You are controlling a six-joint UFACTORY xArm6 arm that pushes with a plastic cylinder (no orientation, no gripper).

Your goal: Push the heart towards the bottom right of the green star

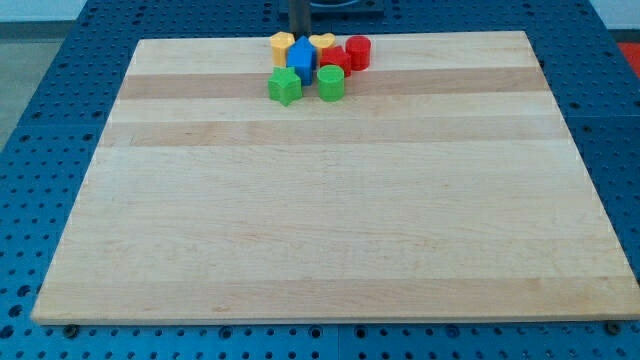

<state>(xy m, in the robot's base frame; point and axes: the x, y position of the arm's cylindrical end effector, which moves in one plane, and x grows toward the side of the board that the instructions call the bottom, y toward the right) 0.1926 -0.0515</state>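
The yellow heart (322, 42) lies near the board's top edge, in a tight cluster of blocks. The green star (284, 86) is at the cluster's lower left, below and left of the heart. A blue block (303, 60) sits between them. My rod comes down from the view's top, and my tip (299, 35) ends just left of the heart, between it and a yellow block (282, 44), right above the blue block. Whether the tip touches the heart cannot be told.
A red cylinder (358, 52) and a red block (335, 61) sit right of and below the heart. A green block (331, 83) lies right of the star. The wooden board (320, 220) rests on a blue perforated table (40, 120).
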